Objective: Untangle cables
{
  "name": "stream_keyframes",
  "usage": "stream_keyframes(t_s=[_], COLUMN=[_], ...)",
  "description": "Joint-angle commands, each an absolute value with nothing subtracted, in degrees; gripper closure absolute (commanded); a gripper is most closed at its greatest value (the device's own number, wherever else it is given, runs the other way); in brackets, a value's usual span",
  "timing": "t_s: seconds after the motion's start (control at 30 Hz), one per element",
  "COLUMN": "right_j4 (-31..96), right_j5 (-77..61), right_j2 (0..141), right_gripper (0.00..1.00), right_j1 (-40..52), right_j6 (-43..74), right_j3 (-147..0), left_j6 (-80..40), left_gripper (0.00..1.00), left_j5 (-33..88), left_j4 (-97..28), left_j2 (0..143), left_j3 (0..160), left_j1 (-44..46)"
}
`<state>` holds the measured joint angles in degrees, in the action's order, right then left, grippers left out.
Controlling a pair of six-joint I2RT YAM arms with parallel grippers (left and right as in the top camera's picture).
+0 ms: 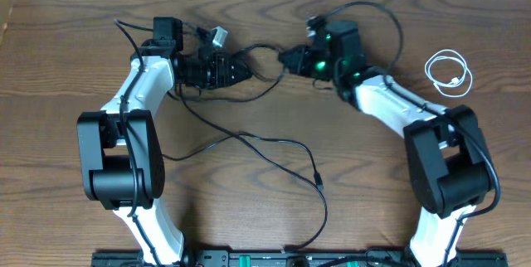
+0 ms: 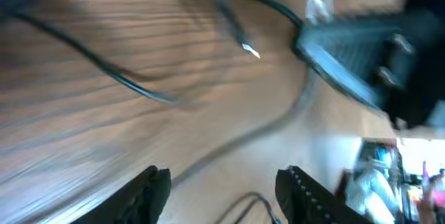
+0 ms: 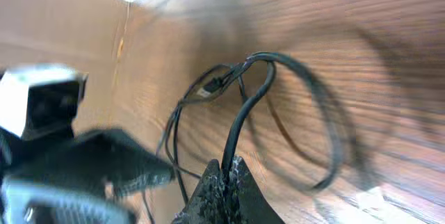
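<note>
**Two black cables crossed at mid-table, white one lying apart**

We see two long, thin black cables on the brown wood-grain table. One trails from the far middle down toward the near edge, and the other loops between the two grippers. Their strands cross in the gap between the two grippers. The short white cable lies coiled by itself at the right, well apart from them, so we judge it needs no more work.

The right gripper has its dark fingers pressed together on one black cable. That cable rises from the fingertips to a small bunch of strands with a plug end in it. The left gripper faces it from the other side. Its fingers stand apart over bare wood and clamp nothing. A thin loop shows at the very bottom of the gap, and we cannot tell whether it touches either finger.

We judge the step in hand to be parting the two black cables, with the right side anchoring and the left side free. The next move calls for the left gripper to settle on the other strand alone, near the crossing. Both arms should then draw apart gently, so the plug does not snag in the bunch.
</note>
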<state>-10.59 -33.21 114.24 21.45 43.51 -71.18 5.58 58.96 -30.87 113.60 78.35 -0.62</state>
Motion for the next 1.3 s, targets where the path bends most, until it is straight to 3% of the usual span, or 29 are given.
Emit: stream_keyframes(t_s=[0.0,0.4,0.87,0.9,0.97,1.07,1.17,1.27], right_j4=[-10.9,-17.8,-19.8,-19.8,-19.7,-19.7,-19.0,-15.0], right_j5=[-30.8,-26.9,-27.4,-27.4,-27.4,-27.3,-26.5,-24.4], right_j2=[113.0,113.1,113.1,113.1,113.1,113.1,113.1,113.1], right_gripper=[0.99,0.99,0.99,0.99,0.99,0.99,0.99,0.99], right_j1=[21.3,24.0,26.3,26.3,26.3,26.2,26.2,26.2], right_j6=[51.1,67.1,68.8,68.8,68.8,68.7,64.2,61.8], right_j3=[-71.5,-71.5,-71.5,-71.5,-71.5,-71.5,-71.5,-71.5], left_j6=[11.8,12.4,12.4,12.3,10.6,7.6,7.2,5.4], left_gripper=[0.41,0.40,0.40,0.42,0.60,0.69,0.88,0.92], left_j5=[67.3,53.6,47.9,46.4,42.7,39.7,39.1,37.6], left_j4=[-31.2,-30.3,-28.9,-28.9,-28.5,-27.9,-27.7,-27.6], left_j2=[113.8,113.8,113.8,113.8,113.8,113.8,113.8,113.8], left_j3=[78.5,78.5,78.5,78.5,78.5,78.5,78.5,78.5], left_j1=[-0.6,5.1,7.5,7.5,7.5,7.5,7.4,7.4])
